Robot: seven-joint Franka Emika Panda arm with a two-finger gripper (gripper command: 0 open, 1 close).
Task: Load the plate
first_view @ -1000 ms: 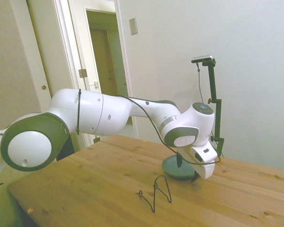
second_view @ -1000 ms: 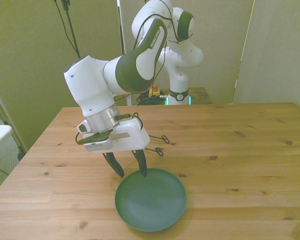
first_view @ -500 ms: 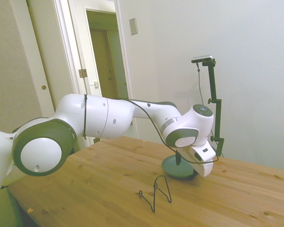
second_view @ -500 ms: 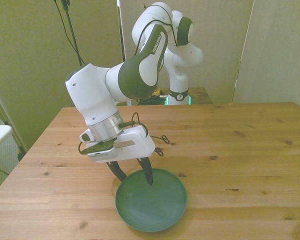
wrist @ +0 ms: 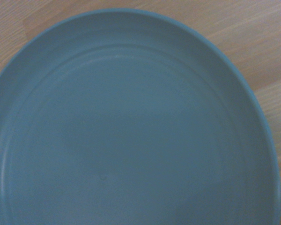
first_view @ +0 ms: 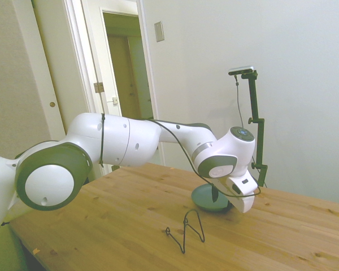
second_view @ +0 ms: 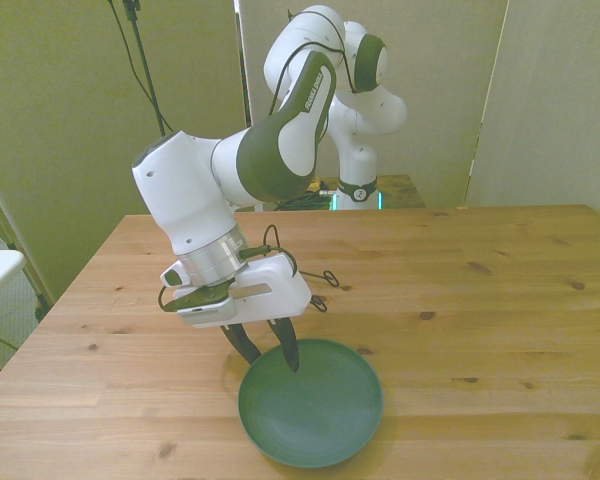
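My gripper [second_view: 270,352]: fingers apart, straddling the plate's rim, one inside, one outside.
Plate [second_view: 315,410]: flat on table [second_view: 500,300], near its front edge.

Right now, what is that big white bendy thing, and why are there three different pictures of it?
The big white thing is a robot arm. At its end is a gripper, a hand with just two dark fingers. The three pictures show the same moment from three cameras: one stands beside the table, one faces the robot from across the table, and one sits on the robot's wrist and looks straight down.

On the wooden table lies a round grey-blue plate. Nothing is on it. The wrist camera is so close that the plate fills almost its whole picture. Behind the arm stands a thin black wire stand.

The gripper is open and holds nothing. Its fingers reach down over the plate's rim, one inside it and one outside.
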